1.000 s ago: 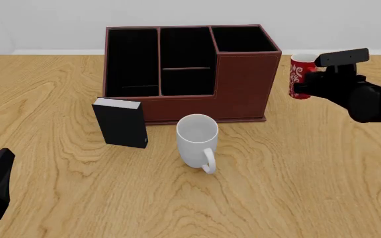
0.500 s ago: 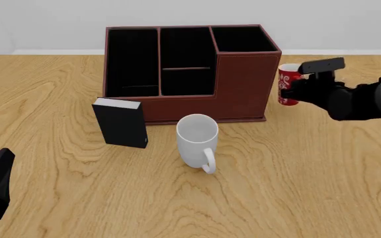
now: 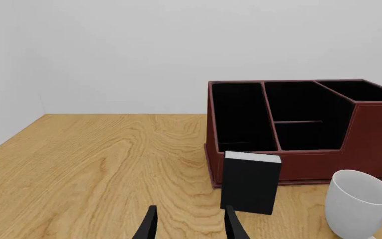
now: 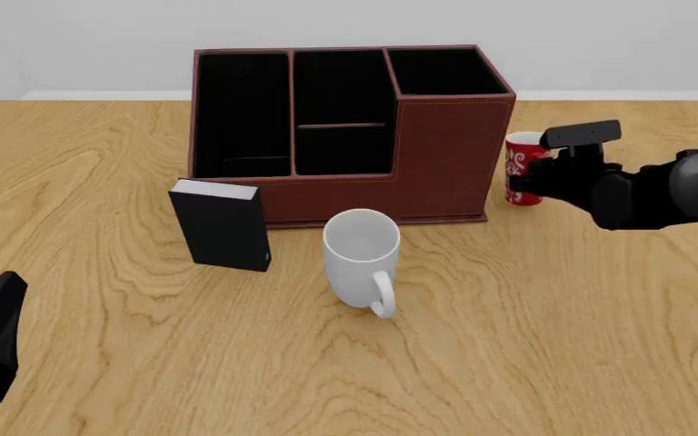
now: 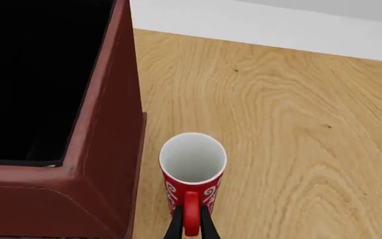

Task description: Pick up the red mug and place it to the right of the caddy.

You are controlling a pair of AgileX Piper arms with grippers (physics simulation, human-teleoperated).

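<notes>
No words, numbers, brands or signs can be read anywhere. The red mug [image 4: 522,169] bears only a white swirling pattern (ornament, not lettering), and the caddy [image 4: 446,154], the black box [image 4: 221,225] and the white mug [image 4: 362,256] are plain.

The red mug [image 4: 523,169] stands upright just right of the caddy [image 4: 349,132].

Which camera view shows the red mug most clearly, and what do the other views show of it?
The right wrist view shows the red mug best: its white inside, floral side and handle, pinched by the right claw beside the caddy. The front view shows it small and half covered by the arm. The left wrist view shows only a sliver.
</notes>
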